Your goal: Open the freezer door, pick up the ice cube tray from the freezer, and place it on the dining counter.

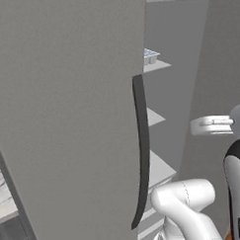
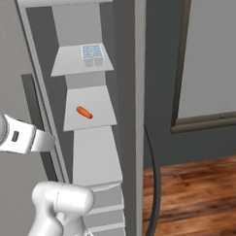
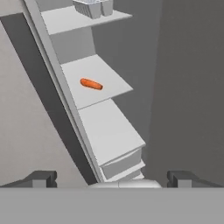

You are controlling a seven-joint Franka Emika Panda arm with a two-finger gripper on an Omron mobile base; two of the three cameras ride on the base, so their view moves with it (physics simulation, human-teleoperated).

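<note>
The freezer door [image 1: 67, 119] stands swung open, and its long dark curved handle [image 1: 142, 150] faces away from me. On the top shelf inside lies the ice cube tray [image 2: 92, 51] with its light blue cells; it shows too as the tray [image 1: 150, 55] past the neighbouring door's edge and as the tray [image 3: 92, 6] at the upper rim of the hand view. My gripper [image 3: 113, 179] is open with nothing between its fingertips [image 3: 43, 178]. It hangs in front of the open compartment, well below the tray. The dining counter is out of view.
A small orange carrot-like item [image 3: 91, 84] lies on the second shelf [image 2: 88, 122]. Bare shelves and drawers [image 3: 122, 164] sit below it. The open freezer door's dark handle [image 2: 154, 186] curves down at the right, over a wooden floor [image 2: 201, 194].
</note>
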